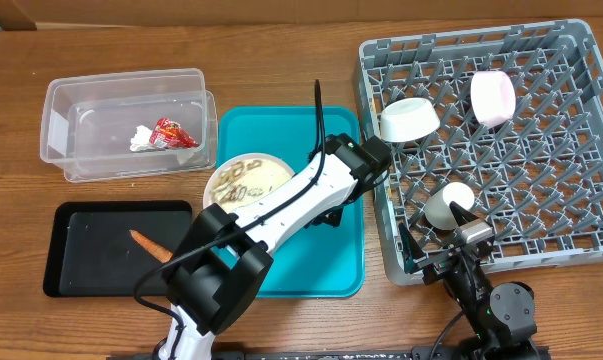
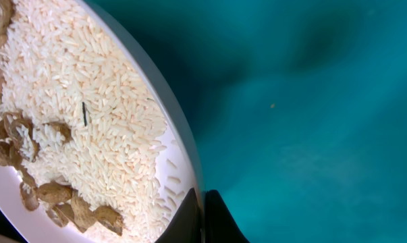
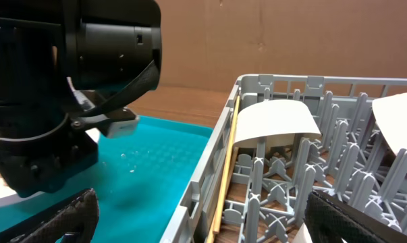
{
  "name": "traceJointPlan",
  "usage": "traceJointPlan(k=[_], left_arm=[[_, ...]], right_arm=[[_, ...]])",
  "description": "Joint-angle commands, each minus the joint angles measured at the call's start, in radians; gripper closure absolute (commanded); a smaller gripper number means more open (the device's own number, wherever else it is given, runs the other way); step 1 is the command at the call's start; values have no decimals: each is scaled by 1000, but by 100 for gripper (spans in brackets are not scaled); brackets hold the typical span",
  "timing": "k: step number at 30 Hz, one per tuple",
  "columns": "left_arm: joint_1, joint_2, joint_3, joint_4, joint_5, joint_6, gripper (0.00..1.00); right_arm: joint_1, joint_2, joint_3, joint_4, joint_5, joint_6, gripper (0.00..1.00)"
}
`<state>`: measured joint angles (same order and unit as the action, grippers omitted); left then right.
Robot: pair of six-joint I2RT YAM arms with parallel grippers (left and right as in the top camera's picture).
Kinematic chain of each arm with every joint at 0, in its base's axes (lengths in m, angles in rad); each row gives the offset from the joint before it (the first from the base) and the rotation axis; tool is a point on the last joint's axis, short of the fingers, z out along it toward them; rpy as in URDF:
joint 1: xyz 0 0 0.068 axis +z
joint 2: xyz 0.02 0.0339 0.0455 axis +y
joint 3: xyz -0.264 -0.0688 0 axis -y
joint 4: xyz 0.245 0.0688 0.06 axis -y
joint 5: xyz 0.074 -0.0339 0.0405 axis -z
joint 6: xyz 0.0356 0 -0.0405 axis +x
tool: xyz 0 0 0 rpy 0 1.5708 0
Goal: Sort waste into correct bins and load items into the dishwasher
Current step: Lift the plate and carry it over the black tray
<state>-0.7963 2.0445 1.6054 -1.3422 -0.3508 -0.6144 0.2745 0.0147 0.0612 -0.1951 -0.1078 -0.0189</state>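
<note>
Rice (image 2: 88, 88) fills much of the plate (image 2: 185, 152), and brown scraps (image 2: 61, 196) lie at one side of it. The left gripper (image 2: 203, 202) is clenched tight on the rim of the plate. Its two black fingers (image 2: 223, 219) are pressed close, with the thin white edge between them. The plate is held up to the left of this gripper, over the teal tray (image 2: 311, 101). The bare teal floor is on the gripper's other side.

Far to the left of the left gripper is the clear tub (image 1: 56, 120). A red wrapper (image 1: 169, 132) and a white tissue (image 1: 141, 140) lie inside it, touching. Nearer the robot, also far to the left, is the black tray (image 1: 91, 245) with a carrot (image 1: 149, 245) in it. Both stand on the table (image 1: 281, 60).

The right gripper (image 3: 200, 209) is wide open and holds nothing. It hangs at the near left corner of the rack (image 1: 371, 120). Chopsticks (image 3: 227, 169) lean along the rack's wall just ahead of it. The cup (image 1: 448, 203) is in the rack, right in front of this gripper. The white bowl (image 1: 409, 118) stands on its edge farther ahead. The pink bowl (image 1: 493, 97) is farther still and to the right.
</note>
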Motion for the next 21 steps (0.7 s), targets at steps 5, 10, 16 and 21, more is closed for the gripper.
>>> traceJointPlan(k=[5, 10, 16, 21], left_arm=[[29, -30, 23, -89, -8, -209, 96], [95, -137, 22, -102, 30, -209, 96], [226, -285, 2, -100, 89, -151, 96], [348, -401, -79, -62, 152, -101, 96]], right_arm=[[-6, -12, -4, 7, -6, 3, 0], [-6, -12, -4, 7, -6, 3, 0], [-6, -12, -4, 7, -6, 4, 0], [-6, -12, -4, 7, -6, 3, 0]])
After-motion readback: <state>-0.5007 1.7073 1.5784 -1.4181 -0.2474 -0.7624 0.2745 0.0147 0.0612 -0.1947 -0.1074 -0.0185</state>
